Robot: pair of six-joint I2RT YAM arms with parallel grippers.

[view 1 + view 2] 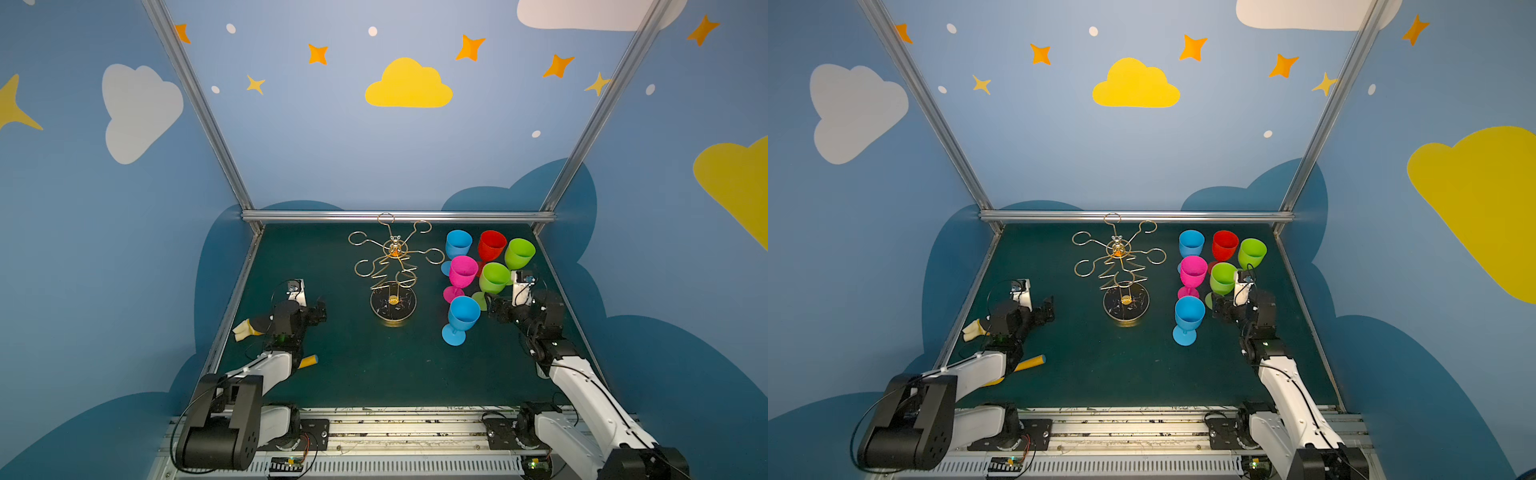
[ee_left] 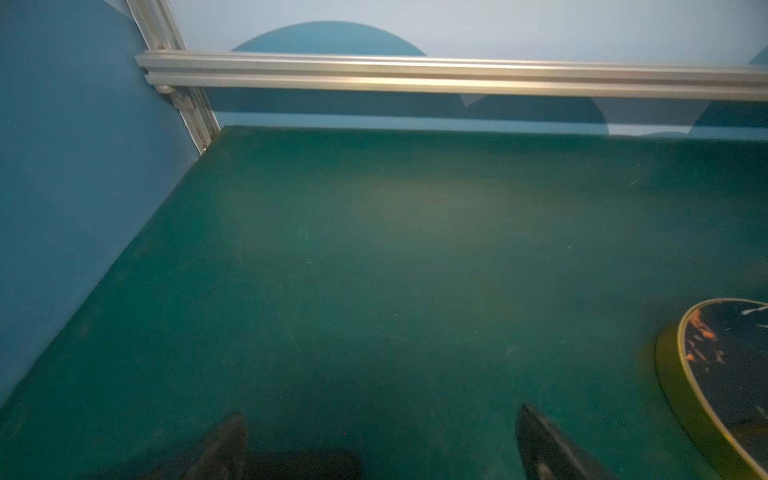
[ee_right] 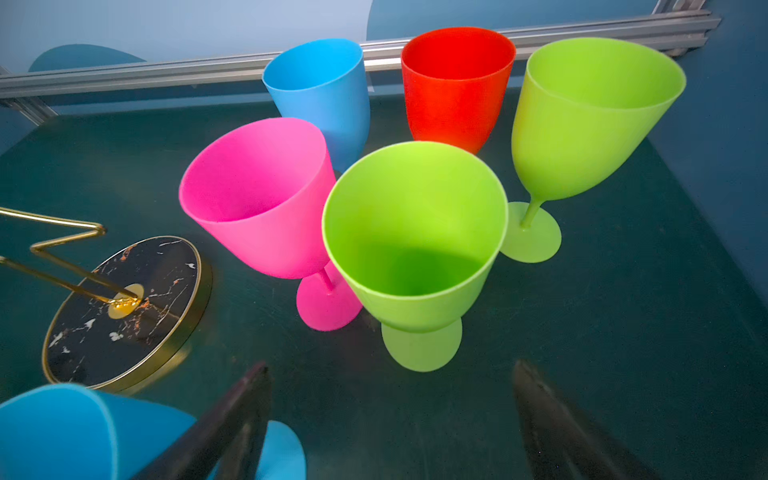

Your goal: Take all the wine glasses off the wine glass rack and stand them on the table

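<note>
Rack of gold wire, curled loops, dark marbled base; left gripper and right gripper jaws wide.

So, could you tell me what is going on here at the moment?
The wine glass rack stands with every loop bare. Six glasses stand upright on the table to its right: far blue glass, red glass, far green glass, pink glass, near green glass, near blue glass. The right tool is open, holding nothing, low beside the last two. The left tool is open over bare table across from them.
</note>
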